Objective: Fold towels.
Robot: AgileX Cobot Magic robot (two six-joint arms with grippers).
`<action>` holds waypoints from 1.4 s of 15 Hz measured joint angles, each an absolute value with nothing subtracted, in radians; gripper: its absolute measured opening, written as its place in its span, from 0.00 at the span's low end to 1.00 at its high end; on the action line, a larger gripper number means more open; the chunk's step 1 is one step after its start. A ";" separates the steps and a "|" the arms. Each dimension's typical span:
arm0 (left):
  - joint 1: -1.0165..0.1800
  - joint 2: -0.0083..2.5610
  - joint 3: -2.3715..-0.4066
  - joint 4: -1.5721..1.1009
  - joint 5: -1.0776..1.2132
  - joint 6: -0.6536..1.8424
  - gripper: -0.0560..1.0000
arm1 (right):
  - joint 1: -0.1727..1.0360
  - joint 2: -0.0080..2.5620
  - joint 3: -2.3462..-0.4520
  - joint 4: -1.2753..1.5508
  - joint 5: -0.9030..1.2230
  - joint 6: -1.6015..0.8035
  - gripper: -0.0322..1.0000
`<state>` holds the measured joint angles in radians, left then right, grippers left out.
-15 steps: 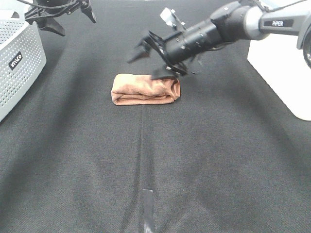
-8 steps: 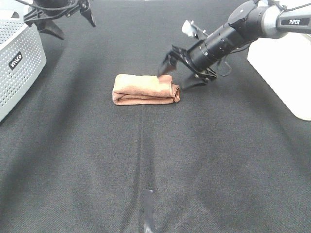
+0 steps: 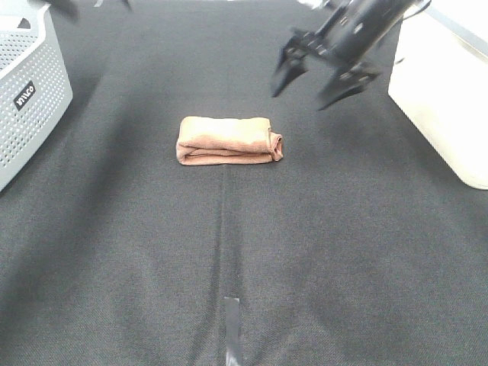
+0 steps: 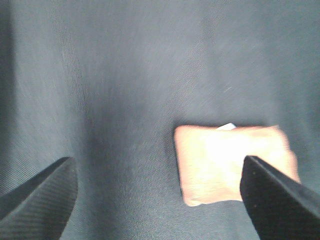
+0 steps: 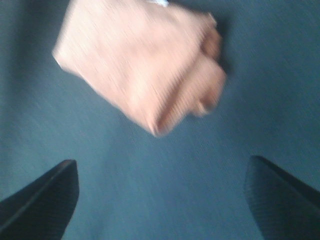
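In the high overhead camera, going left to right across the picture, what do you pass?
White perforated basket → folded brown towel → right gripper, raised off the cloth with its jaws open → white box at the right edge.

The black two-fingered right gripper (image 3: 319,80) is smeared by motion in the high view, and its arm runs off the top edge. The left gripper (image 4: 160,192) shows only as two dark finger tips cut by the lower edge of its wrist view. The white perforated plastic basket (image 3: 30,91) and the cream box (image 3: 442,99) are each cropped at a side. The folded reddish-brown terry towel (image 5: 142,62) is blurred in the right wrist view; its small white tag (image 4: 227,126) barely peeks out.
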<state>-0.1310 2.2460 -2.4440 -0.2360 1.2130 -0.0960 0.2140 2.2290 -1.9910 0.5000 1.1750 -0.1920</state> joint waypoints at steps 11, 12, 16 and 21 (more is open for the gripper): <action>-0.131 1.592 -1.703 -0.097 1.215 0.019 0.84 | 0.215 1.707 -1.823 0.240 1.210 -0.041 0.85; -0.131 1.505 -1.613 -0.083 1.215 0.019 0.84 | 0.216 1.621 -1.740 0.238 1.210 -0.041 0.85; -0.131 1.123 -1.238 -0.072 1.216 0.019 0.84 | 0.216 1.232 -1.311 0.185 1.212 -0.041 0.85; -0.131 0.567 -0.824 -0.072 1.218 0.019 0.84 | 0.216 0.779 -0.904 0.127 1.214 -0.041 0.85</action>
